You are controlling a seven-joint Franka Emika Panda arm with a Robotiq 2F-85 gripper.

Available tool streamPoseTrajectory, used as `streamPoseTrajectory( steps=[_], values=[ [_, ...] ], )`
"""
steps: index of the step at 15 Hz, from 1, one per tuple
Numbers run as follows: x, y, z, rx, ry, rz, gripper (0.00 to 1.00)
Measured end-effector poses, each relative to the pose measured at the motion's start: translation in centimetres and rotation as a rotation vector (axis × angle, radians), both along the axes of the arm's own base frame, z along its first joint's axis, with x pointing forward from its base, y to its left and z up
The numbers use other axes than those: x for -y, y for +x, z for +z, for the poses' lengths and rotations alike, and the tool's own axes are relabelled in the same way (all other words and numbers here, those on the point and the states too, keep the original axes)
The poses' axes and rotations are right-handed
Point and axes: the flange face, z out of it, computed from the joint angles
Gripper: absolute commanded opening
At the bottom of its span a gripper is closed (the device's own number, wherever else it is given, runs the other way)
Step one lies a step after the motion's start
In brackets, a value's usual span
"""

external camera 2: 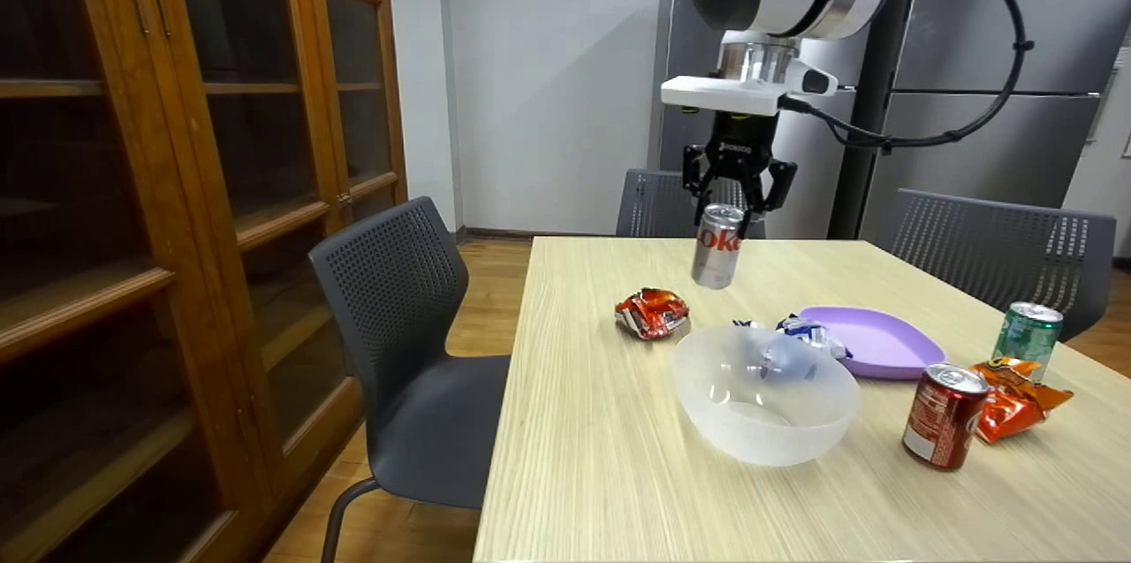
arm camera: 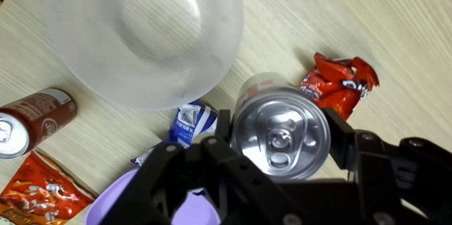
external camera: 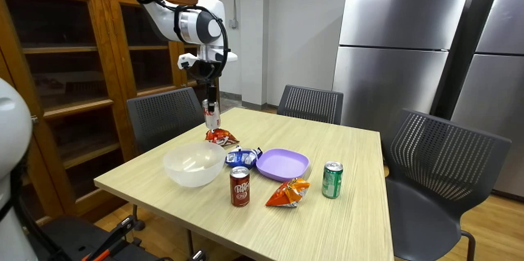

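My gripper is shut on a silver Diet Coke can, with a finger on each side near its top. The can also shows in an exterior view, tilted slightly. In the wrist view its lid fills the space between the fingers. The can looks raised off the table. A crumpled red chip bag lies close by, below the can. A frosted bowl stands on the table nearby, with nothing visible inside. A blue snack bag lies between the bowl and a purple plate.
A Dr Pepper can, an orange snack bag and a green can stand or lie on the wooden table. Dark chairs surround it. A wooden cabinet and steel refrigerators stand beyond.
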Motion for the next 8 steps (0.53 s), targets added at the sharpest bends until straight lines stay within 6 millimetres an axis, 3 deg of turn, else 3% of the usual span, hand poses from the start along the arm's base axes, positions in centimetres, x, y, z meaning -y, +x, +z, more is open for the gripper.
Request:
streamPoseTrajectory(
  steps=[8],
  values=[
    [11.6, 0.8, -0.7, -0.007, 0.033, -0.234, 0.40]
  ],
)
